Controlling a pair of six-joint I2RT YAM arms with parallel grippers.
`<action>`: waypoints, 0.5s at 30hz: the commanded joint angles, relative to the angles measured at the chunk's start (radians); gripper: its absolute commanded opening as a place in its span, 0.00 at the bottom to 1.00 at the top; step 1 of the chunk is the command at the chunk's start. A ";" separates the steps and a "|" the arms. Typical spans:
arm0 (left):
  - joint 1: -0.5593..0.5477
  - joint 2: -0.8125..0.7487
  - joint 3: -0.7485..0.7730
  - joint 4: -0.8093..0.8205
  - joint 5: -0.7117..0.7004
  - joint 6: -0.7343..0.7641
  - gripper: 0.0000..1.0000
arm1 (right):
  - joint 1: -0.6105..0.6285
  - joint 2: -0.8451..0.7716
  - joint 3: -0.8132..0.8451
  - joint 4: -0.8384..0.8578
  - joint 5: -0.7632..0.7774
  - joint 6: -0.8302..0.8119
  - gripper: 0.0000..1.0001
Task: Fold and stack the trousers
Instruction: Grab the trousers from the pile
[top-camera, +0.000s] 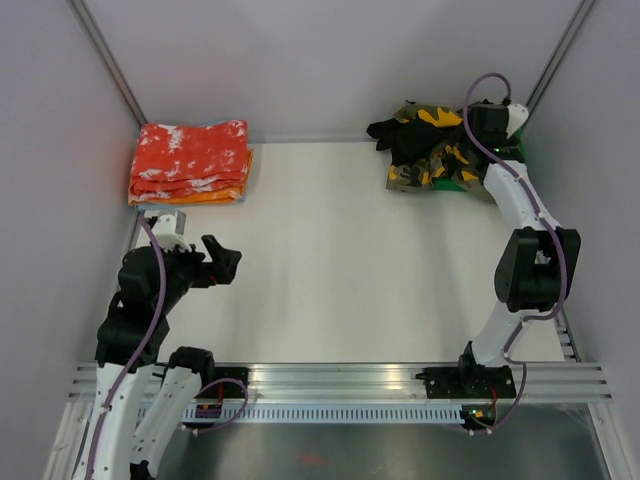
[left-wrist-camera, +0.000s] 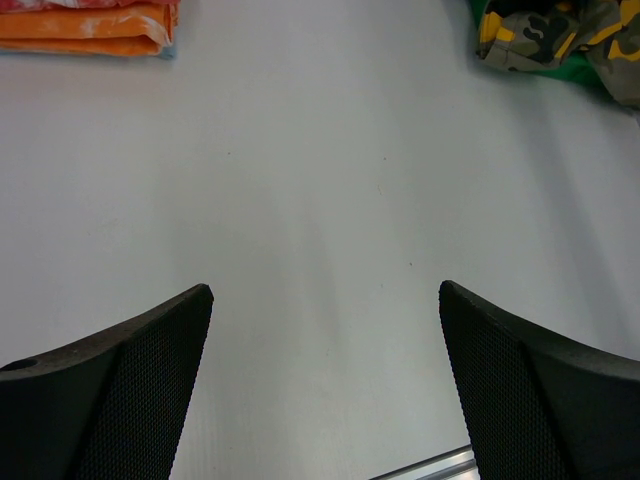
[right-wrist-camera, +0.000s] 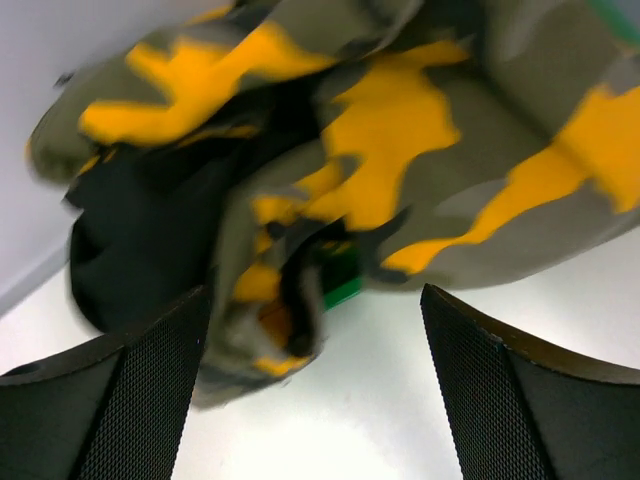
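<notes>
Ideally, with the trousers (top-camera: 428, 150) heaped in the upper right of the top view and the right gripper (right-wrist-camera: 318, 295) spread wide and empty just over them, a single outer edge should be pinched, the left gripper (left-wrist-camera: 325, 290) at lower left being likewise wide and empty.

Far right corner of the table (top-camera: 330, 250), close to the back wall: the trousers (top-camera: 430, 150), heaped in a loose bundle. Far left corner, well apart from them: the folded cloths (top-camera: 190, 165), stacked one on another. Over the right side of the heap: the right gripper (right-wrist-camera: 315, 290), cloth just ahead of both fingers. Nearer on the left, in front of the folded cloths and apart from them: the left gripper (top-camera: 222, 262), above bare table. Along the near edge, under both arm bases: the rail (top-camera: 330, 378)
</notes>
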 joint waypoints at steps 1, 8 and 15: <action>-0.002 0.020 -0.011 0.040 0.004 0.018 1.00 | -0.130 -0.015 0.046 0.034 -0.018 0.044 0.93; 0.000 0.031 -0.028 0.058 -0.012 0.006 1.00 | -0.195 0.040 0.009 0.079 -0.082 0.095 0.94; -0.002 0.028 -0.045 0.063 -0.029 0.004 1.00 | -0.215 0.123 -0.063 0.222 -0.169 0.029 0.95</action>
